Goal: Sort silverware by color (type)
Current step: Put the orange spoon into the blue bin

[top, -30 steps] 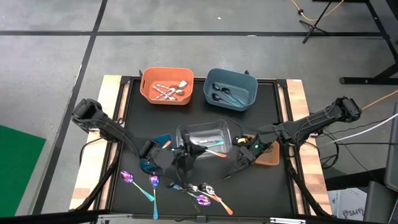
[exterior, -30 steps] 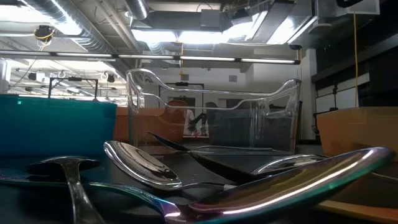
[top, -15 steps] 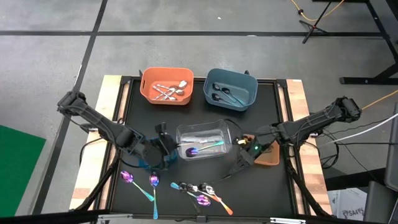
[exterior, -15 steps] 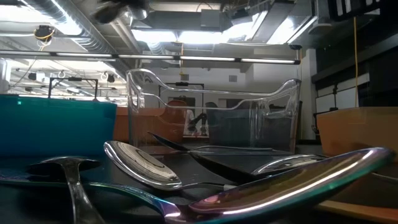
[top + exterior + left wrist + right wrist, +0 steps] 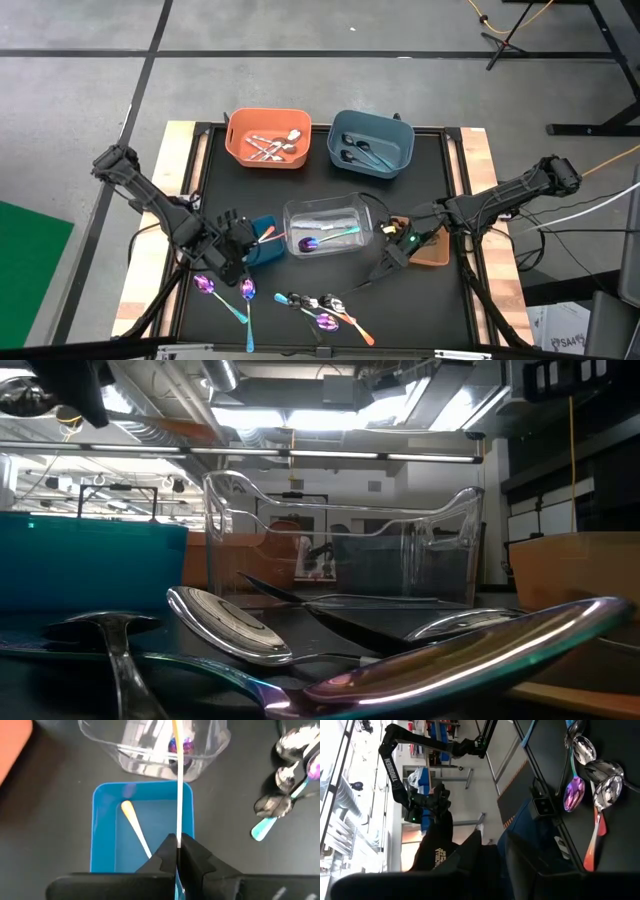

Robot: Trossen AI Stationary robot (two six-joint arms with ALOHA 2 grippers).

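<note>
On the bench [image 5: 440, 300], the sorting is partly done. Plain silver pieces lie in the orange bin [image 5: 267, 138], dark spoons in the grey-blue bin [image 5: 371, 143], and an iridescent spoon with a teal handle in the clear bin [image 5: 325, 226]. The left claw [image 5: 236, 243] is seen clamped shut on an orange-handled utensil [image 5: 177, 780], held over the small blue bin [image 5: 142, 832], where one orange-handled piece [image 5: 134, 825] already lies; a drop there is judged to be the step in hand. The right claw [image 5: 391, 262] hangs low near the brown bin [image 5: 432, 250], its fingers partly apart with nothing seen between them. Left to sort is a loose cluster [image 5: 320, 310] at the front edge and two iridescent spoons [image 5: 226, 292] with teal handles beside it, so roughly half is judged to remain.
</note>
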